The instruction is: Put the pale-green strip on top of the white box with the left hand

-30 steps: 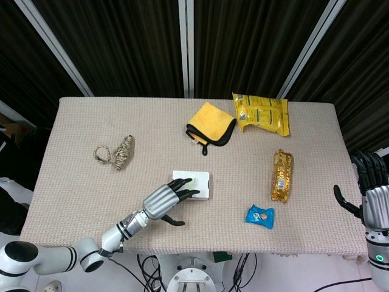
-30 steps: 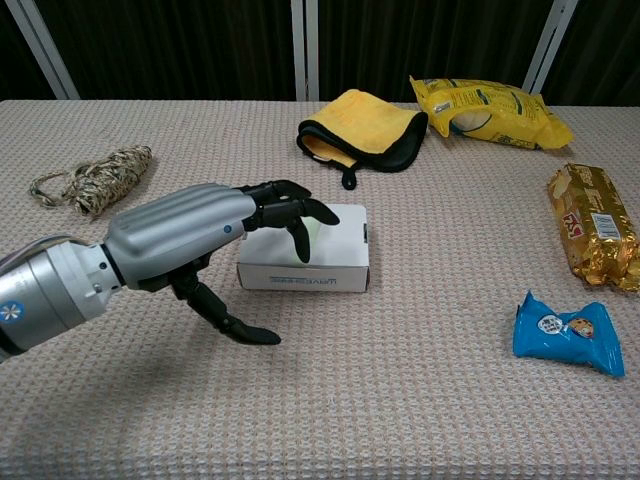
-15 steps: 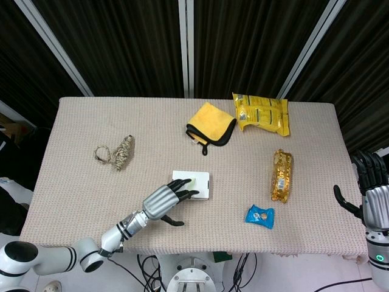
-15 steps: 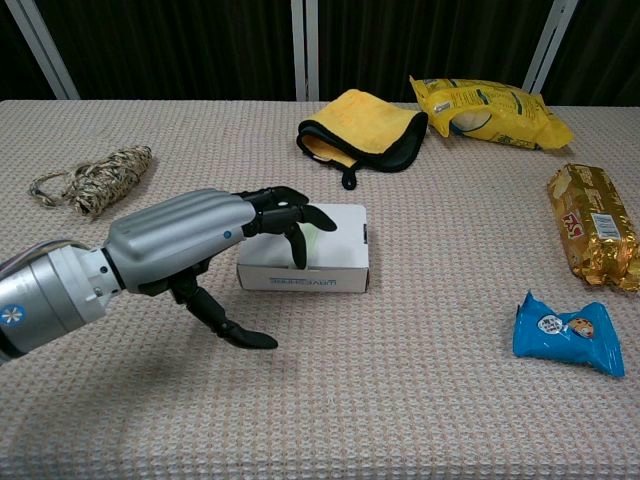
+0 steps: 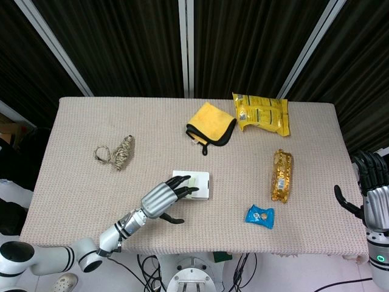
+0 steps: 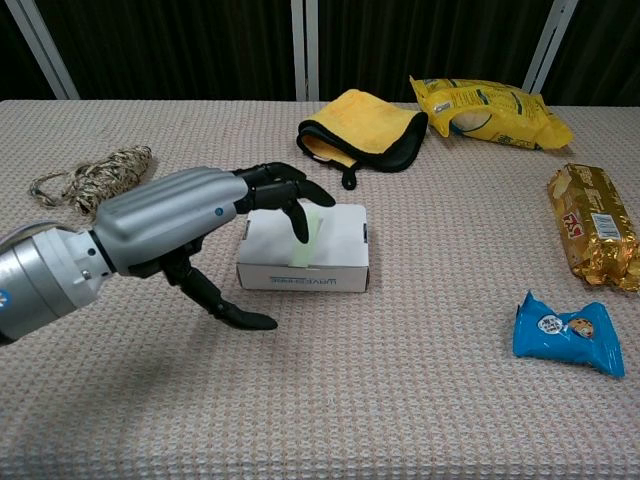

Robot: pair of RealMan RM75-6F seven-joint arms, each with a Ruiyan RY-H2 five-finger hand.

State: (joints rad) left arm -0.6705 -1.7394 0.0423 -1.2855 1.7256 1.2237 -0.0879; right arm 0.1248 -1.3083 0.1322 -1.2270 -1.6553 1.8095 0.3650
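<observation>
Item one: we are logging the pale-green strip [image 6: 307,237], now lying flat on the lid of the white box [image 6: 335,248], running front to back along its left-centre. The box is sitting near the middle of the table [image 6: 420,400].

Item two: the left hand [image 6: 190,225] is hovering over the box's left edge, dark fingers [image 6: 285,190] loosely curved and apart, tips above the strip's far end, thumb hanging low toward the cloth. We are seeing nothing pinched between them; whether a fingertip is touching the strip we cannot tell.

Item three: the right hand [image 5: 371,188] is waiting off the table's right edge, fingers spread, holding nothing.

Item four, bystanders: yellow cloth [image 6: 360,125], yellow snack bag [image 6: 485,108], gold wrapped packet [image 6: 592,225], blue sachet [image 6: 565,335], twine bundle [image 6: 95,178].

Status: we are judging the placement as done, since the strip is resting on the box unsupported. What is remaining, as we are reading it, is only drawing the left hand clear without dragging the strip off.
</observation>
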